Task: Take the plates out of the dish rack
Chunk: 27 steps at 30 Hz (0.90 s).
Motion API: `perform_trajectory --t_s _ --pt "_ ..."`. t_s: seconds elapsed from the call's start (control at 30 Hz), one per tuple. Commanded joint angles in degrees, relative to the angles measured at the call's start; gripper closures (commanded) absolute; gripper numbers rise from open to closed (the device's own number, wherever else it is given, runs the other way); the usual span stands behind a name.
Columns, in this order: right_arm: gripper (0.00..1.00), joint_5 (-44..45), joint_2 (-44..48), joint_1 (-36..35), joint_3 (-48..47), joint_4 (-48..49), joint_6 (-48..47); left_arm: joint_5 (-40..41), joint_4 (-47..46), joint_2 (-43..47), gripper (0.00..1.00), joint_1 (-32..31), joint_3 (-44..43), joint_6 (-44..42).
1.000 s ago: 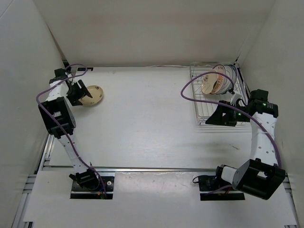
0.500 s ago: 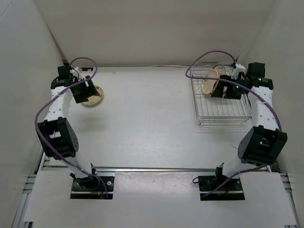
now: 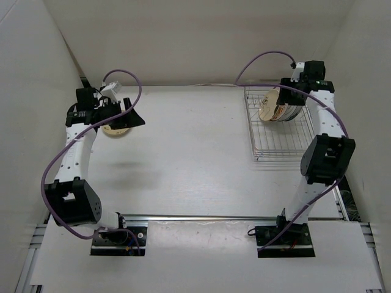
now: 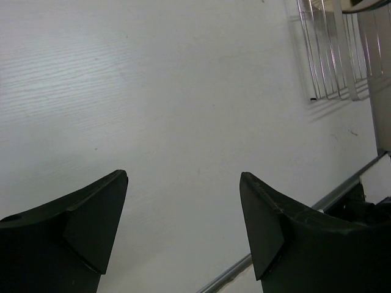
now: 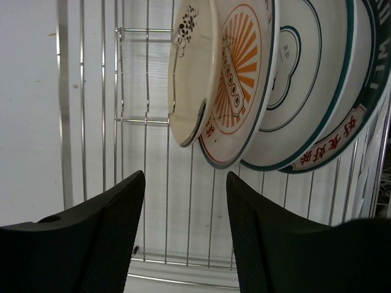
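Observation:
The dish rack (image 3: 286, 143) stands at the far right of the table. Several plates stand on edge at its far end (image 3: 273, 107). In the right wrist view they lean in a row: a cream plate (image 5: 190, 73) in front, an orange-patterned one (image 5: 241, 85) behind it, then teal-rimmed ones (image 5: 299, 91). My right gripper (image 3: 288, 101) (image 5: 183, 177) hangs open just above them, touching none. Another cream plate (image 3: 115, 129) lies flat at the far left, partly under my left gripper (image 3: 137, 119). That gripper (image 4: 183, 177) is open and empty over bare table.
White walls close in the table on the left, back and right. The rack's near half (image 5: 91, 122) holds nothing. The left wrist view catches a corner of the rack (image 4: 333, 55) and the metal rail (image 4: 342, 189) at the table's front edge.
My right arm swung from in front of the rack to its far end, over the plates, and its jaws narrowed a little. My left gripper lifted off the flat cream plate and turned rightward.

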State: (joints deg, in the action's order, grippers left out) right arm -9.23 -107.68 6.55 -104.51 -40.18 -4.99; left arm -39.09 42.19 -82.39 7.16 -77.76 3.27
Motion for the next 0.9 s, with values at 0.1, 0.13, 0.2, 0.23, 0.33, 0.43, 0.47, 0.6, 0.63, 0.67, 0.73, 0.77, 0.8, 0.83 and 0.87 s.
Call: perform_trajectory --t_s 0.1,0.13,0.2,0.23,0.33,0.43,0.47,0.6,0.63,0.67,0.73,0.77,0.8,0.83,0.87 --pt "0.43 5.4 -5.8 -2.0 -5.3 2.7 -0.5 -7.3 0.0 3.1 0.15 0.2 1.5 -3.1" --pt "0.43 6.1 -6.4 -2.6 -6.1 3.3 -0.5 -7.8 0.0 3.1 0.15 0.2 2.1 -3.1" --pt "0.43 6.7 -8.1 -2.6 -6.9 3.3 -0.5 -8.4 0.0 3.1 0.15 0.2 2.7 -3.1" --pt "0.43 6.7 -9.2 -3.2 -7.7 3.8 -0.5 -8.4 0.0 3.1 0.15 0.2 2.7 -3.1" --pt "0.43 7.9 -10.9 -3.7 -9.5 4.3 -0.5 -8.9 0.0 2.5 0.15 0.2 2.7 -3.1" --pt "0.45 9.5 -14.0 -4.3 -11.8 4.8 -1.0 -8.9 0.0 2.0 0.14 0.2 3.2 -3.1" --pt "0.45 10.2 -14.5 -4.3 -12.4 4.9 -1.0 -8.9 0.0 2.0 0.14 0.2 3.2 -3.1" --pt "0.49 11.3 -16.9 -5.4 -14.2 5.4 -1.5 -9.4 0.0 1.4 0.14 0.2 3.2 -3.1" --pt "0.51 11.3 -17.6 -5.4 -14.8 5.4 -1.5 -9.4 0.0 1.4 0.14 0.2 3.2 -3.1" --pt "0.52 11.3 -17.7 -5.4 -14.8 5.4 -1.5 -9.4 0.0 1.4 0.14 0.2 3.2 -3.1" --pt "0.62 11.8 -18.3 -5.9 -15.4 5.4 -2.1 -9.4 0.0 1.4 0.14 0.2 3.7 -3.1" --pt "0.67 11.8 -18.3 -5.9 -15.4 5.9 -2.1 -9.4 0.0 1.4 0.14 0.2 3.8 -3.1" --pt "0.77 12.5 -18.3 -6.5 -15.4 5.9 -2.7 -8.9 0.0 2.1 0.14 0.2 3.8 -3.6" --pt "0.82 12.5 -18.3 -6.5 -15.4 5.9 -2.7 -8.9 0.0 2.1 0.14 0.2 4.4 -3.6" --pt "0.88 12.5 -18.3 -7.1 -15.4 5.9 -2.7 -8.9 0.0 2.1 0.14 0.2 4.4 -3.6"
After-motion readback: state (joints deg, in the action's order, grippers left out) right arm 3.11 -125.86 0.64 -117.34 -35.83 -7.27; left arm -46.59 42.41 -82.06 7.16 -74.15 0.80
